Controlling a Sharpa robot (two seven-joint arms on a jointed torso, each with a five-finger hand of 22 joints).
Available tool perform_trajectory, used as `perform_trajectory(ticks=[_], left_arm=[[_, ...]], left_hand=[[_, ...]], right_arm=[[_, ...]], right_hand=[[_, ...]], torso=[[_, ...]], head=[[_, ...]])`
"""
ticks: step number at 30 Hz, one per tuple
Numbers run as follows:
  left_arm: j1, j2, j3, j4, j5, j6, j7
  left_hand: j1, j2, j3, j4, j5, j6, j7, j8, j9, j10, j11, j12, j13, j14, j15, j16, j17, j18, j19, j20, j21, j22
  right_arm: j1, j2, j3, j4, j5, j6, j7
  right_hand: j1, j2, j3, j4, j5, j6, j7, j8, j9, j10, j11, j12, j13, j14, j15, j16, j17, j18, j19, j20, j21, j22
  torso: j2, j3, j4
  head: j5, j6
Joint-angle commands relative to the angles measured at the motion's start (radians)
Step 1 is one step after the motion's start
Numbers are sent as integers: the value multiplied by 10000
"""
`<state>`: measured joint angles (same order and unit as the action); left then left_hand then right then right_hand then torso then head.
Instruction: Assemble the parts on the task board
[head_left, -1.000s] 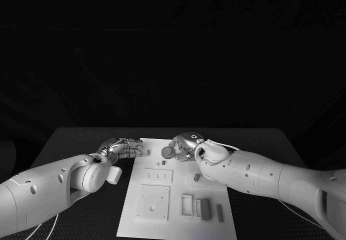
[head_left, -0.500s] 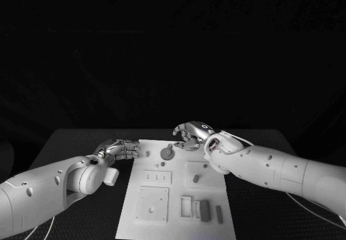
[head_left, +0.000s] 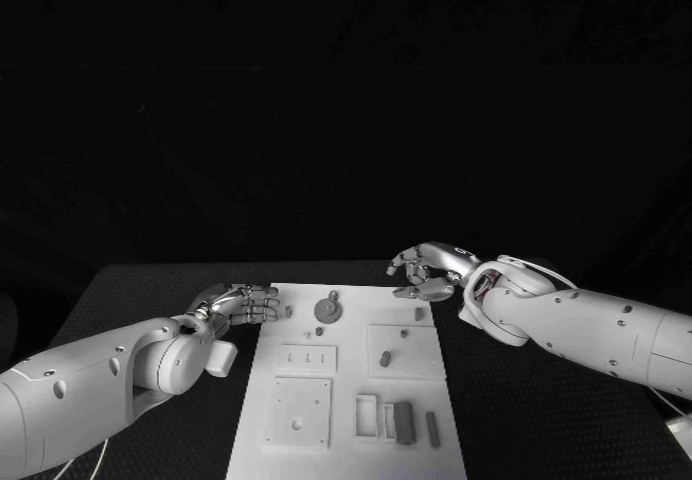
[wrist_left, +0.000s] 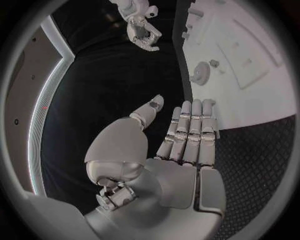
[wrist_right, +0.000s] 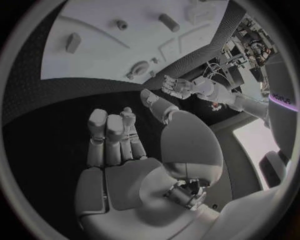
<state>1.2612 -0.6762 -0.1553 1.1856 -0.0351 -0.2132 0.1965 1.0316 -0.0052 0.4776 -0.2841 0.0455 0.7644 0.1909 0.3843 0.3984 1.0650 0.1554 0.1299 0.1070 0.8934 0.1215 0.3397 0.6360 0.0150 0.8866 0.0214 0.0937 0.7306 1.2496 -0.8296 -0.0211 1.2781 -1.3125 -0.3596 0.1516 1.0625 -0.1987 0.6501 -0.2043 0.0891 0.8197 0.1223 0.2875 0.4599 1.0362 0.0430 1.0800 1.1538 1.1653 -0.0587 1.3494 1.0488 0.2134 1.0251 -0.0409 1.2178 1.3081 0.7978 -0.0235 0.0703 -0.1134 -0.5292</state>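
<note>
Task board (head_left: 351, 385) lies mid-surface w/ small parts on it, incl. round disc (head_left: 329, 310) nr far edge; left hand (head_left: 238, 302) just off board's left edge, fingers loosely apart, empty; right hand (head_left: 427, 271) raised beyond far-right corner, fingers curled, holding nothing.

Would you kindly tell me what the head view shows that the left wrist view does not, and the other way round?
Head view, not the wrist view: the dark bars beside a slotted frame at the near end of the task board. Left wrist view, not the head view: the palm side of the left robot hand, fingers straight, holding nothing. Both: the round part at the board's far end, and the right robot hand near the far edge.
</note>
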Motion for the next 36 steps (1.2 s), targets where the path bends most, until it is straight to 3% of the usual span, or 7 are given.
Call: perform_trajectory(ticks=[1,7,12,18,21,36], left_arm=[[-38,-4,12,17,-77,322,167],[-77,-32,12,17,-78,360,157],[-78,-39,12,43,-80,427,144],[-82,-33,12,47,-114,468,165],[-96,-23,12,41,-119,488,162],[-150,-27,12,34,-138,562,165]], left_hand=[[8,71,-34,8,39,64,-19,66,11,56,0,55,15,51,19,-47,17,32,61,12,-42,9],[0,64,-40,7,39,57,-17,57,7,52,5,48,14,43,24,-58,20,32,58,16,-48,11],[-10,60,-47,8,39,49,-16,48,4,44,10,38,13,37,29,-68,24,32,54,20,-54,12],[-20,57,-52,11,39,47,-14,44,2,42,13,34,12,37,33,-72,28,33,52,23,-58,13],[-22,58,-54,12,39,46,-14,42,2,42,13,32,12,36,33,-74,29,33,51,24,-60,13],[-33,66,-57,16,39,42,-12,33,-1,39,16,22,12,33,36,-85,37,36,49,28,-68,16]], right_arm=[[-218,-217,-9,-96,236,460,349],[-493,-427,-11,-400,253,353,248],[-729,-552,-13,-641,528,209,280],[-948,-365,-12,-959,526,-35,166],[-997,-242,-12,-1095,526,-62,127],[-1393,525,-8,-2170,461,-161,47]], right_hand=[[77,38,-19,-80,50,391,356,56,-1,-65,27,62,-13,-64,-15,-16,-5,484,-79,27,-38,166],[50,-51,-25,-113,51,326,377,15,-27,-97,46,58,-27,-94,-1,-25,-11,484,-102,56,-48,161],[-5,-227,29,-86,58,11,487,-166,-125,-274,153,10,-66,-259,100,-91,-32,484,-206,133,-134,133],[-40,-329,54,-32,51,-180,558,-262,-182,-399,222,1,-90,-387,165,-112,-34,484,-286,203,-193,123],[-55,-345,53,-13,50,-204,566,-273,-189,-406,230,5,-96,-395,174,-110,-35,484,-291,213,-198,121],[-90,-255,68,95,49,-213,585,-262,-197,-388,249,64,-113,-377,194,-67,-33,484,-257,237,-184,122]], torso=[[-15,19,-28],[-5,13,-30],[3,4,-16],[-7,2,-17],[-11,-7,6],[-18,-28,-12]], head=[[-38,-4],[-80,-5],[-129,-41],[-125,-80],[-135,-107],[-137,-189]])
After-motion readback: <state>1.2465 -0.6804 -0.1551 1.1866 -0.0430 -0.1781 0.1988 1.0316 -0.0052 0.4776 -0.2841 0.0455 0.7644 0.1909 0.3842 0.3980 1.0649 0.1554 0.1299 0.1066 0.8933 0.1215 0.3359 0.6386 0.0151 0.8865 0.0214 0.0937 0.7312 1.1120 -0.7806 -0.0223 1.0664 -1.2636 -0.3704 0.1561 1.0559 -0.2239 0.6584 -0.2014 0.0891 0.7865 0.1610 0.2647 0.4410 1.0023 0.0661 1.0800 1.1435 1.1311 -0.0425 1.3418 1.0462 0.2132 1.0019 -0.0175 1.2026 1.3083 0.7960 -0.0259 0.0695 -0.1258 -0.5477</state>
